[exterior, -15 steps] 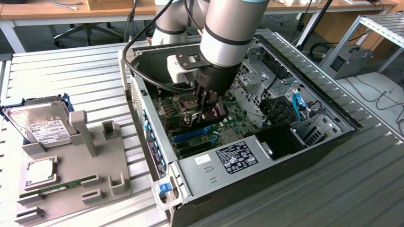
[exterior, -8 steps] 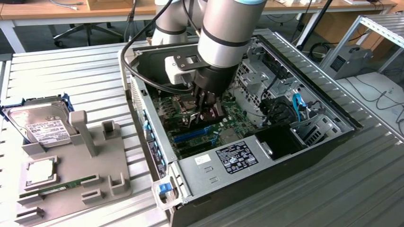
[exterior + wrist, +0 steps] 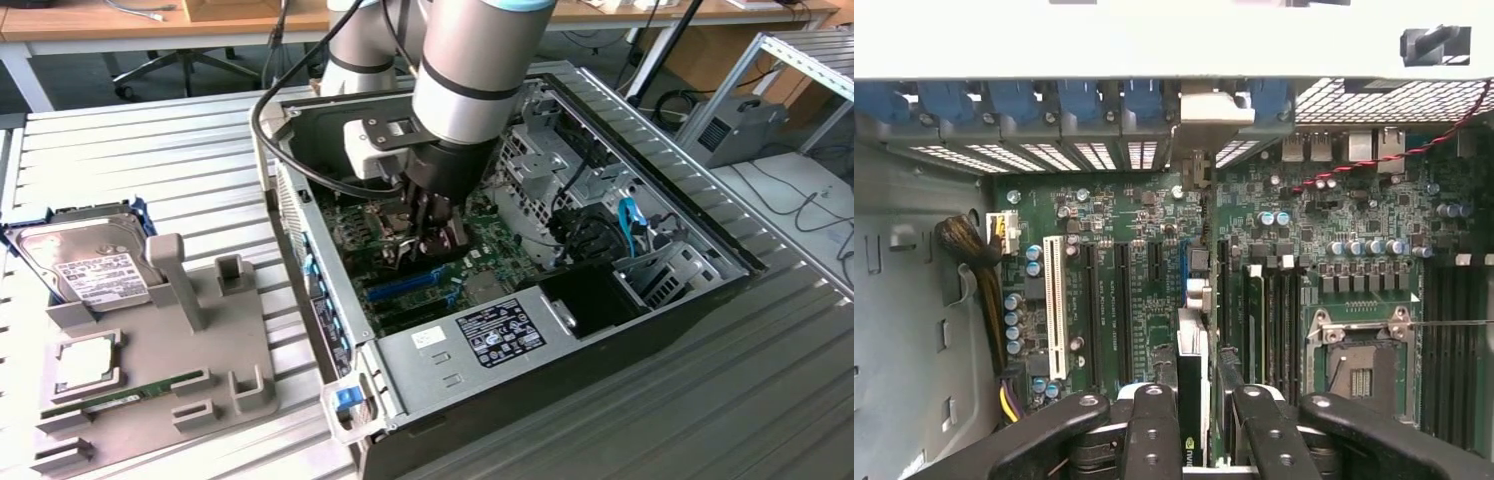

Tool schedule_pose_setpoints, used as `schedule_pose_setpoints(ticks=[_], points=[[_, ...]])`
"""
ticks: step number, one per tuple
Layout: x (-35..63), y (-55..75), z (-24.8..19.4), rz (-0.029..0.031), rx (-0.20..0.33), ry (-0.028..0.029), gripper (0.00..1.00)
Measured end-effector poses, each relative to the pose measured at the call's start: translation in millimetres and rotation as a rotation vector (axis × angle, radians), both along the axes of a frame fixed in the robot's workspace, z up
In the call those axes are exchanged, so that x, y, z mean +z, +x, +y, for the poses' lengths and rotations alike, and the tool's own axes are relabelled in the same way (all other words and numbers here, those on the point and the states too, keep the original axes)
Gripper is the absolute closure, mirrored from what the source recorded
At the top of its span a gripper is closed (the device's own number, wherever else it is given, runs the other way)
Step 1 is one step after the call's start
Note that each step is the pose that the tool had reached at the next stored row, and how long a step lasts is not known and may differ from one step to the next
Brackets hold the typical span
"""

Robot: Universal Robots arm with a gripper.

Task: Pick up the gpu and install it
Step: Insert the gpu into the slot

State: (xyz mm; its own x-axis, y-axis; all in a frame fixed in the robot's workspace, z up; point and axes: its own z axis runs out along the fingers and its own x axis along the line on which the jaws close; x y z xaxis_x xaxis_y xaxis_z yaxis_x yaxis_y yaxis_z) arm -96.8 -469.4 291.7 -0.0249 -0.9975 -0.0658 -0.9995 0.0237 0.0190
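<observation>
Black claw (image 3: 1194, 440) down inside the grey computer case (image 3: 441, 370), over a green motherboard (image 3: 1144, 250) with one white slot (image 3: 1055, 300) among black ones. Black gpu (image 3: 1192, 400), edge-on, silver bracket. Blue clips (image 3: 1019, 100) in a row. Silver hard drive (image 3: 83, 262), white label, on the ribbed grey counter (image 3: 160, 160).

End effector (image 3: 1194, 425) over the green motherboard (image 3: 1144, 260), its black fingers (image 3: 1152, 430) clamped on the gpu (image 3: 1192, 370), seen edge-on and upright. The card's far end reaches the silver bracket (image 3: 1199, 120) at the case's rear slot wall. White expansion slot (image 3: 1054, 310) lies beside the gpu; empty CPU socket (image 3: 1359, 365) on its other side.
</observation>
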Motion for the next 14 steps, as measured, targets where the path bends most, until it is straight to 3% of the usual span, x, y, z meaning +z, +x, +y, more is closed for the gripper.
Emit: schedule_pose_setpoints(ticks=[5, 7, 9, 14], points=[[-2.2, 0.0, -0.1, 0.0, 0.0, -0.0123, 0.74], [-3.1, 0.4, -0.2, -0.0001, 0.0, -0.0275, 0.74], [-3.9, 1.0, -0.1, 0.0022, 0.0, -0.0354, 0.74], [-6.0, 2.3, 0.2, 0.0135, -0.002, -0.062, 0.74]])
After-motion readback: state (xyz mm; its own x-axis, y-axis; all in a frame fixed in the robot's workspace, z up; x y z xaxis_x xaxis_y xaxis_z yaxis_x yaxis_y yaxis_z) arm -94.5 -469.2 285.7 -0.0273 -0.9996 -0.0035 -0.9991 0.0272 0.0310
